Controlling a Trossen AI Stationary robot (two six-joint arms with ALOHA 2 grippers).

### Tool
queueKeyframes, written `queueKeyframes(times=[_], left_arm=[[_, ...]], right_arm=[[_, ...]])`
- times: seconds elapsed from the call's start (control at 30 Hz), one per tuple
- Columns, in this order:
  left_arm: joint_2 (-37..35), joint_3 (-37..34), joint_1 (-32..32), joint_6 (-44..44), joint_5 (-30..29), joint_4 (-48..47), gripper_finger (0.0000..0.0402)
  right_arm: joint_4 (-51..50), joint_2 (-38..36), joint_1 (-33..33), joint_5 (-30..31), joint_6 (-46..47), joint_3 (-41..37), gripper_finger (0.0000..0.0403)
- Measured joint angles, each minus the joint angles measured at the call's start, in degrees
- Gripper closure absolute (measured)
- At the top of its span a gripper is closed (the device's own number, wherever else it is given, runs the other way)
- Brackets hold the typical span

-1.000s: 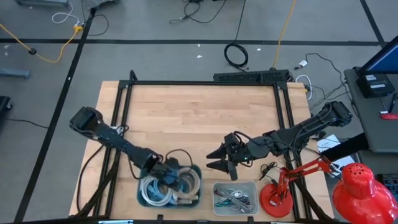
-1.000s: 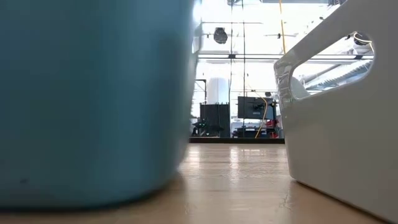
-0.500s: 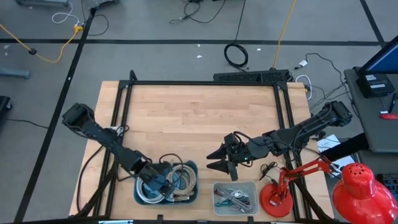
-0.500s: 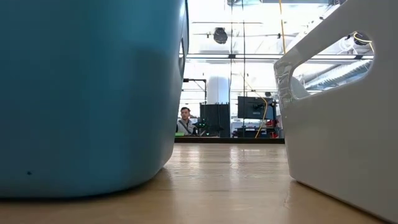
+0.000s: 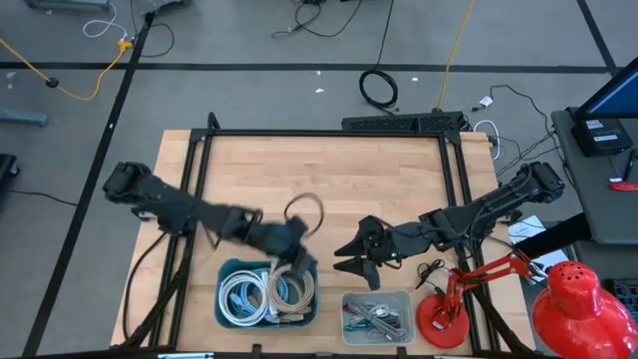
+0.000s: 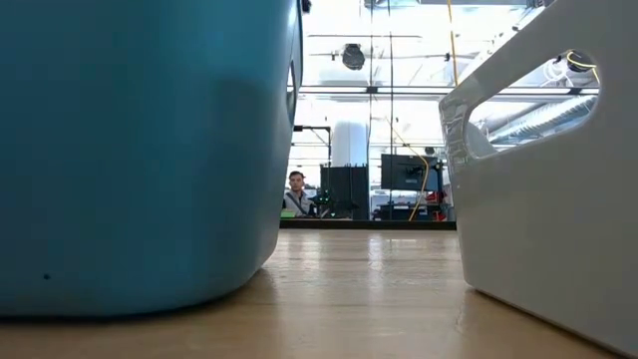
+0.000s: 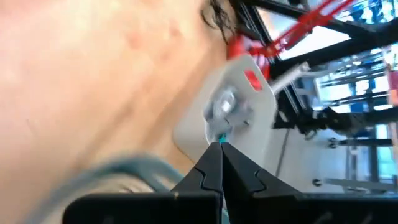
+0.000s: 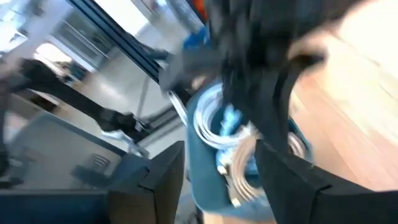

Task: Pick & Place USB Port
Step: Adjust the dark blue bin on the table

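A teal bin [image 5: 227, 271] with several coiled cables [image 5: 267, 294] stands at the table's near edge; it fills the left of the low view [image 6: 140, 150]. A white tray [image 5: 349, 299] with small parts stands to its right and also shows in the low view [image 6: 538, 179]. My left gripper [image 5: 297, 239] is above the bin's far right corner, shut; a loop of the arm's own cable stands out beyond it. My right gripper [image 5: 354, 261] is open and empty just right of the bin, pointing at it [image 8: 217, 137]. My left gripper shows no cable between its two shut fingers [image 7: 208, 171]; only a small teal bit [image 7: 221, 137] shows at the fingertips.
A red desk lamp [image 5: 469, 294] stands at the near right corner. A black frame [image 5: 319, 133] runs around the wooden table top, which is bare at its middle and far side. A person sits far back in the room [image 6: 296, 194].
My left gripper has come up out of the teal bin and gone toward the far and right side. The bin has slid a little toward the table's left.
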Motion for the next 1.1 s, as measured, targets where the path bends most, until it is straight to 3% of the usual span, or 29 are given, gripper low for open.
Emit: queueKeyframes(times=[0.23,0.33,0.47,0.67,1.1], left_arm=[[4.11,3.95,11.63,9.76,9.53,-18.38,0.0401],[5.85,2.49,11.52,11.12,10.23,-27.49,0.0401],[7.15,-1.27,9.37,11.0,11.27,-26.74,0.0401],[7.93,-6.51,4.93,5.01,13.03,-19.17,0.0401],[8.17,-7.37,-2.79,-2.43,11.87,-21.31,0.0401]], right_arm=[[-4.5,0.0,1.2,0.0,1.82,-0.02,0.0293],[-4.26,0.0,2.06,0.0,1.75,-0.02,0.0339],[-4.31,0.0,3.32,0.02,1.53,-0.02,0.0394],[-4.31,0.0,3.76,0.22,1.58,-0.02,0.0385],[-4.28,0.0,3.76,0.24,1.6,-0.02,0.0402]])
